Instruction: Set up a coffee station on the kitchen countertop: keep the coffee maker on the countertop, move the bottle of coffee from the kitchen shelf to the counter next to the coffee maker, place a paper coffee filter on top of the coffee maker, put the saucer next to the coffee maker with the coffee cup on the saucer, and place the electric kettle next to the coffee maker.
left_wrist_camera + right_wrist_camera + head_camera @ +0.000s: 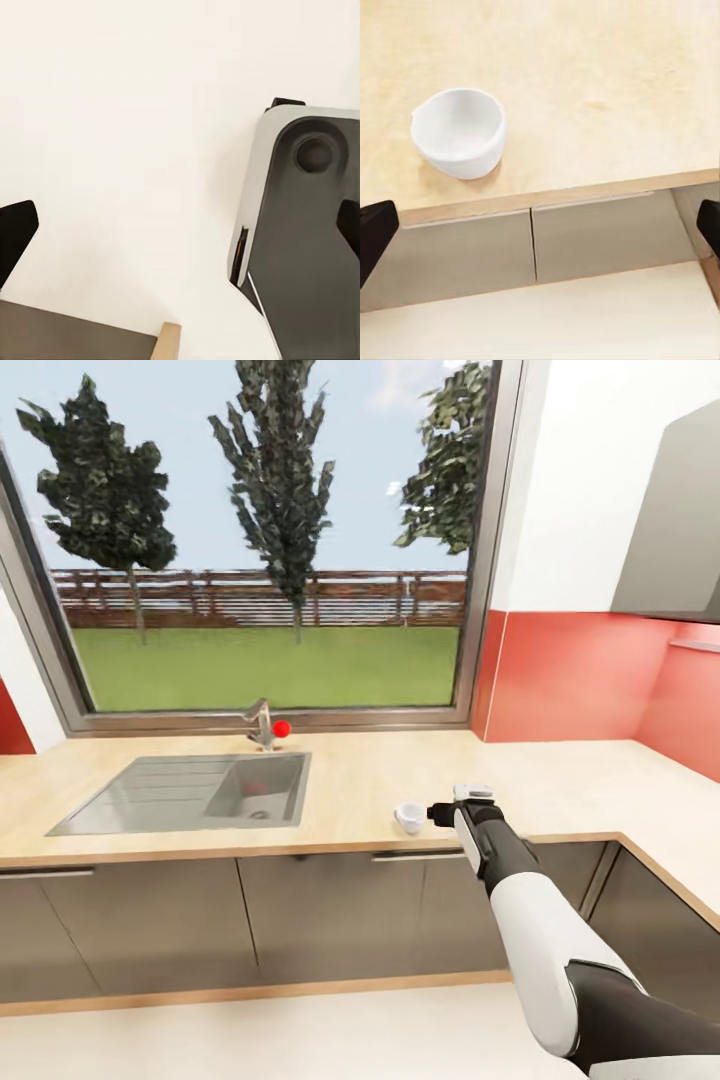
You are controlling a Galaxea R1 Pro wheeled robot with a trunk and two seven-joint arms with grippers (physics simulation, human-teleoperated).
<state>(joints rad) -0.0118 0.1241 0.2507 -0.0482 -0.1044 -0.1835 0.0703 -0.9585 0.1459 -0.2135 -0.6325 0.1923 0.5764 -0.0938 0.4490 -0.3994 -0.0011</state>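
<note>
A small white coffee cup sits on the wooden countertop near its front edge, right of the sink. My right gripper hovers just right of the cup, at the counter's edge. In the right wrist view the cup lies apart from my right gripper, whose dark fingertips stand wide apart with nothing between them. My left gripper is open too, over pale floor, with one fingertip at the picture's edge.
A steel sink with a faucet and red knob is set in the counter under a large window. Red backsplash and a wall cabinet stand at the right, where the counter turns a corner. Grey cabinet doors run below.
</note>
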